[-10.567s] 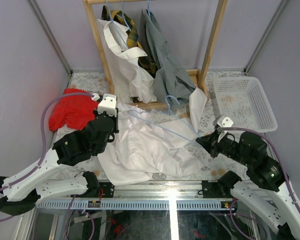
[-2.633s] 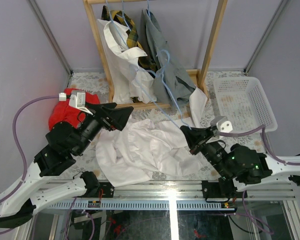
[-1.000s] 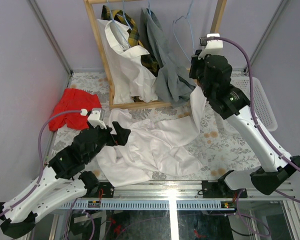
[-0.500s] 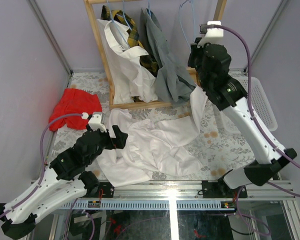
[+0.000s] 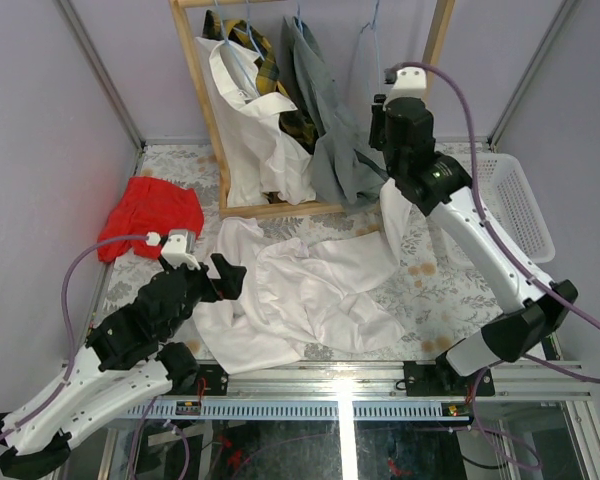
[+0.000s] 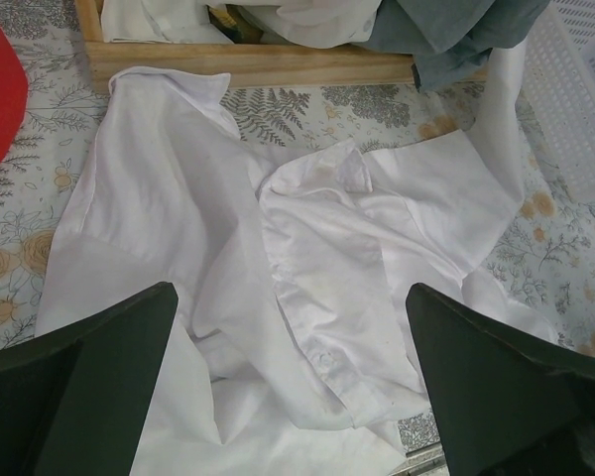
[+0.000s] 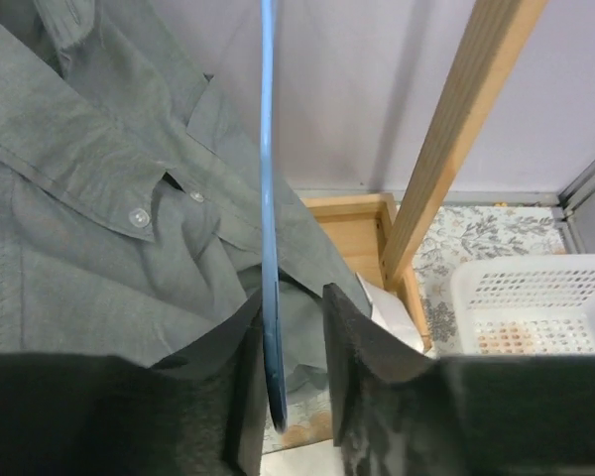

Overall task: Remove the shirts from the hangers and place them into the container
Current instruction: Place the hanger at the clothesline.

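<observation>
Left arm: folded low over the near-left part of the bench (image 5: 440, 270), forearm aimed at the middle. The left hand (image 6: 290, 293) hovers with its broad black fingers (image 6: 79, 367) spread wide, touching nothing. Below it lies a white shirt (image 6: 307, 238) of thin, creased cotton, crumpled flat with its collar turned toward the rack. Right arm: stretched long from its near-right base, up and away to the right end of the wooden rack (image 7: 456, 129), wrist raised. The right hand (image 7: 292, 327) has its fingers slightly apart, with a bare hanger (image 7: 269, 149) of thin light-blue wire running upright between them. The wire lies against one finger with a gap on the other side, so it is not clamped. Its hook is up by the top rail, but whether it rests there cannot be told. Still on the rack, left to right: a white shirt (image 5: 250, 130), a yellow-and-black plaid shirt (image 5: 265, 65), and a grey shirt (image 7: 89, 228) of soft weave with small pale buttons, hanging just beside the bare hanger. The container (image 5: 520, 205), a white plastic basket with perforated sides and rounded corners, stands on the far right of the bench, beside the rack post. A red cloth (image 5: 152, 212) lies bunched at the far left. The bench surface has a pale floral print.
</observation>
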Motion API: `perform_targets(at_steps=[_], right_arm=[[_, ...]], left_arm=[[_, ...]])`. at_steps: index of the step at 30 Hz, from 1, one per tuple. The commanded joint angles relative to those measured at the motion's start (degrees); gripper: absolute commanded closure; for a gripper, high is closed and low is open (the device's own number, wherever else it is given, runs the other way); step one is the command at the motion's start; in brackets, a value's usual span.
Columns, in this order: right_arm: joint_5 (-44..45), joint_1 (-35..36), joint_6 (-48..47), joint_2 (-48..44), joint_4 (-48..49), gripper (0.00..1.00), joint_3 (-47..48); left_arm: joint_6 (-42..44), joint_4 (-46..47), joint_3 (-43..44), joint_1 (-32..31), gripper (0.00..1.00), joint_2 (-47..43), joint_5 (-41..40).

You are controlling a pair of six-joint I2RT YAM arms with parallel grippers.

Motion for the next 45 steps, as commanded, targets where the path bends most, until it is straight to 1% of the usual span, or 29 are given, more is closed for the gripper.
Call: perform_targets(at_steps=[1,2,3,4,7,9,12,14,16,18,21,23,25,26,29,30,31,32,33,34,35,36,39,41,43,45], right_arm=[[0.2,0.1,2.7,-6.4,-1.7,0.41,-1.8],[0.1,0.1,3.5,-7.2,-2.8,0.22,-2.3],[-0.1,0.1,4.0,-8.2,-3.6,0.14,-3.0],[-0.4,0.1,4.2,-9.3,-4.3,0.10,-3.6],[-2.0,0.1,5.6,-14.4,-5.6,0.07,-7.6],[-2.7,0.1,8.6,-18.6,-5.8,0.07,-10.9],[-7.8,0.1,11.4,-26.1,-2.8,0.07,-18.7],[-13.0,0.1,13.8,-30.7,-0.2,0.07,-24.6],[-21.4,0.1,15.3,-35.1,2.5,0.07,-29.9],[-29.8,0.1,16.2,-37.6,6.1,0.07,-36.3],[-34.3,0.1,20.6,-38.9,9.1,0.07,-41.7],[-38.1,0.1,19.7,-38.3,9.5,0.03,-43.6],[-41.2,0.1,18.6,-36.4,8.0,0.02,-44.1],[-42.5,0.2,18.9,-35.2,7.6,0.00,-44.5],[-45.9,1.9,20.1,-31.8,9.2,0.01,-47.1],[-45.3,3.9,19.6,-30.7,11.2,0.01,-48.4],[-42.6,7.3,18.1,-29.4,12.7,0.01,-49.4],[-36.7,12.7,16.2,-27.6,14.1,0.01,-49.8],[-31.9,16.7,14.0,-25.1,15.2,0.01,-49.6],[-29.2,19.0,12.2,-21.9,15.5,0.01,-48.4],[-24.2,22.3,11.0,-18.4,15.2,0.01,-46.5],[-20.2,24.0,10.8,-13.2,15.1,0.01,-44.0],[-15.1,25.8,8.5,-1.1,13.6,0.01,-35.8],[-11.5,25.9,8.3,6.2,8.7,0.01,-28.8],[-6.8,25.9,7.5,12.0,6.7,0.01,-23.4],[-7.0,25.8,6.7,16.5,6.6,0.01,-19.8]], left_arm=[[-1.7,-1.4,0.6,-2.2,0.00,-1.1,-3.8],[-1.8,-1.6,0.7,-2.5,0.00,-1.3,-4.2],[-2.1,-1.8,0.7,-2.7,0.00,-1.6,-4.9],[-2.4,-2.2,0.9,-2.7,0.00,-1.9,-5.4],[-3.4,-2.8,0.9,-2.8,0.00,-2.6,-6.9],[-3.7,-2.6,0.7,-2.7,0.00,-2.9,-7.3],[-3.9,-2.8,0.8,-2.8,0.00,-2.1,-7.2],[-4.0,-3.1,1.0,-2.8,0.00,-1.3,-7.3],[-4.1,-3.3,1.3,-2.8,0.00,-0.6,-7.4],[-4.3,-3.6,1.4,-2.8,0.00,-0.3,-7.7],[-4.4,-3.7,1.4,-2.7,0.00,-0.4,-7.9],[-4.5,-3.7,1.3,-2.8,0.00,-0.5,-8.4],[-4.6,-3.8,1.4,-2.8,0.00,-0.4,-8.6],[-4.6,-3.7,1.4,-2.7,0.00,-0.3,-8.6],[-4.7,-3.9,1.5,-2.7,0.00,0.1,-9.4],[-4.8,-3.9,1.5,-2.6,0.00,0.3,-9.7],[-4.9,-4.2,1.7,-2.6,0.00,0.5,-9.9],[-5.0,-4.4,1.8,-2.6,0.00,0.7,-10.3],[-5.2,-4.6,1.9,-2.6,0.00,0.8,-10.6],[-5.3,-4.6,2.0,-2.5,0.00,1.0,-10.8],[-5.3,-4.6,1.9,-2.5,0.00,1.0,-11.0],[-5.3,-4.6,1.9,-2.4,0.00,0.9,-11.0],[-5.4,-4.7,2.0,-2.5,0.00,0.7,-11.3],[-5.6,-4.9,2.0,-2.3,0.00,0.7,-11.8],[-6.0,-5.2,2.1,-2.3,0.00,0.6,-12.2],[-6.0,-5.3,2.2,-2.3,0.00,0.5,-12.4]])
